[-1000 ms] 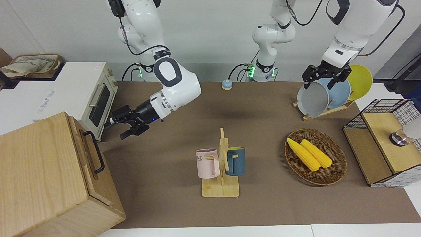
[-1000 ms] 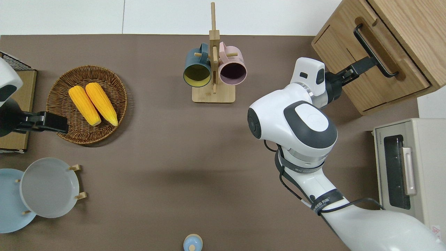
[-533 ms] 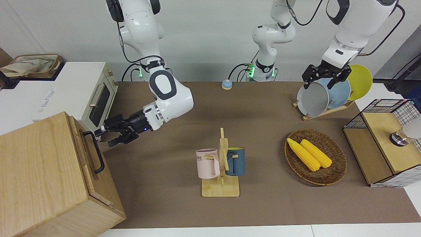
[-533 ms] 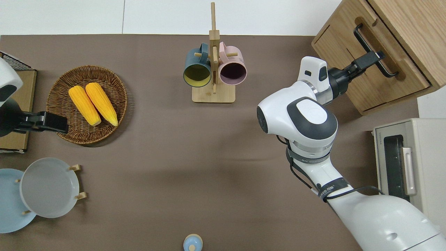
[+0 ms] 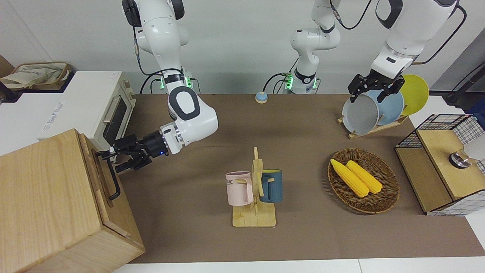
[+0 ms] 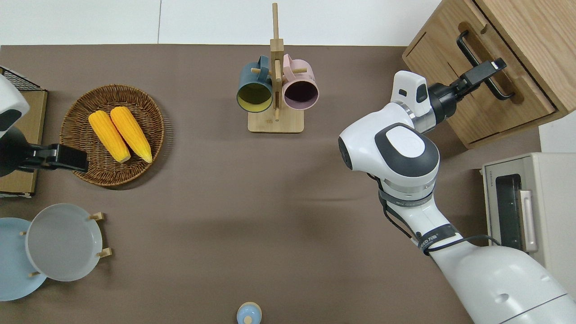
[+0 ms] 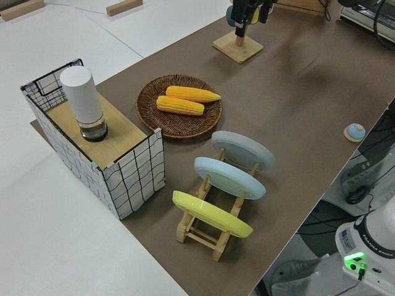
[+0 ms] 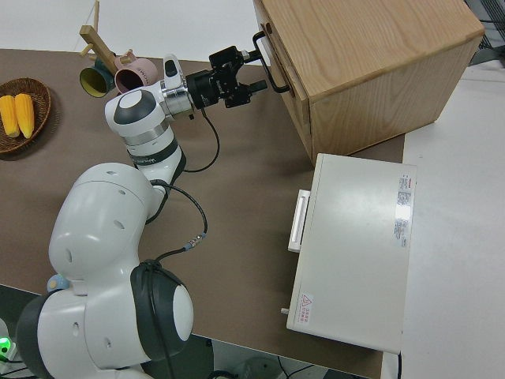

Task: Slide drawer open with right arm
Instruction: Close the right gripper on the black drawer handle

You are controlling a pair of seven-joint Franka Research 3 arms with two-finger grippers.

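The right arm (image 5: 189,121) reaches from the upper middle of the front view toward the cabinet (image 5: 49,201) at the lower left of that frame. Its end effector (image 5: 112,158) is at the drawer (image 6: 483,83) front, level with the end of the black handle (image 5: 111,175) nearer to the robots. The fingers are spread apart: in the front view one finger (image 5: 105,152) lies at the top end of the handle bar and the other (image 5: 125,166) stands clear below it, toward the desk (image 5: 303,159). In the overhead view, at the upper right of the frame, the end effector (image 6: 488,69) overlaps the handle (image 6: 479,60). Whether a finger touches the bar cannot be told. Nothing is clamped between the fingers.

The drawer sits flush in the cabinet, closed, its front facing the mug stand (image 5: 254,193) at the centre of the front view.

The left arm is parked; its end effector (image 5: 373,89) shows fingers spread.
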